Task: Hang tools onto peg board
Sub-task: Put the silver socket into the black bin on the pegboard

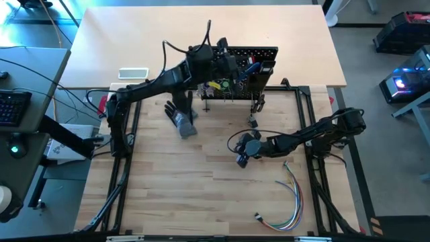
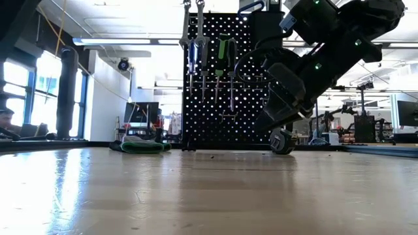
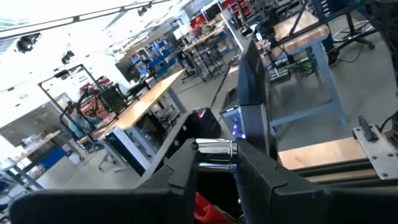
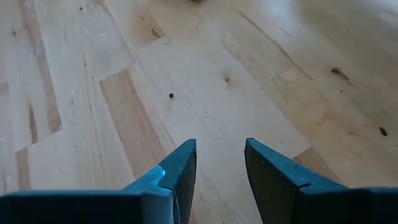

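Peg board [image 1: 252, 50] stands behind glove [image 1: 181, 115] and wires [image 1: 290, 198].

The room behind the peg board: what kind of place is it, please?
Probably a robotics lab or workshop: long workbenches stand in rows, shelving with blue bins lines the back, and a computer monitor sits beyond the peg board.

Overhead view evenly lit, soft shadows under both arms. Low view backlit: windows [image 2: 26, 91] at 9 o'clock blown out, peg board [image 2: 225, 78] silhouetted, table [image 2: 196, 196] sheen, foreground soft. Left wrist view hazy, washed toward 11 o'clock. Right wrist view sharp, bright.
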You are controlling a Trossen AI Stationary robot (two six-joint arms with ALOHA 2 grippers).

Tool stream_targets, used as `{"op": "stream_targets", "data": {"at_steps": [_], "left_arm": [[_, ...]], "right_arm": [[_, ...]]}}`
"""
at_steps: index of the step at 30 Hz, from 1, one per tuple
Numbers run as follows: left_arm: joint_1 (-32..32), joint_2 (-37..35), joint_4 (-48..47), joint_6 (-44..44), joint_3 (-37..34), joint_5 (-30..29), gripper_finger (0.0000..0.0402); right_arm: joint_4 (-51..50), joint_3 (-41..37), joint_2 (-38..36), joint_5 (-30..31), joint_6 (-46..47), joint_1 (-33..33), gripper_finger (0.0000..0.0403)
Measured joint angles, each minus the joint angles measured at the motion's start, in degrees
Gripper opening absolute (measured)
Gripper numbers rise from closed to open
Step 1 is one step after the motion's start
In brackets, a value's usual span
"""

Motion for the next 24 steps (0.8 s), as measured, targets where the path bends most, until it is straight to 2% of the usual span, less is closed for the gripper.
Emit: {"op": "stream_targets", "data": {"at_steps": [15, 20, 24], "left_arm": [[-1.6, -0.1, -3.3, 1.2, 0.0, -0.1, 0.0071], [-3.8, -1.8, -11.9, 1.5, 0.0, 0.0, 0.0071], [-6.1, -4.1, -21.3, 0.5, 0.0, 0.3, 0.0071]], "right_arm": [[0.2, 0.0, 0.0, 3.5, -0.5, 0.2, 0.0134], [3.4, 0.0, -0.5, 5.2, -6.7, 1.3, 0.0134], [5.1, 0.0, -2.7, 10.4, -13.4, 3.3, 0.0134]]}}
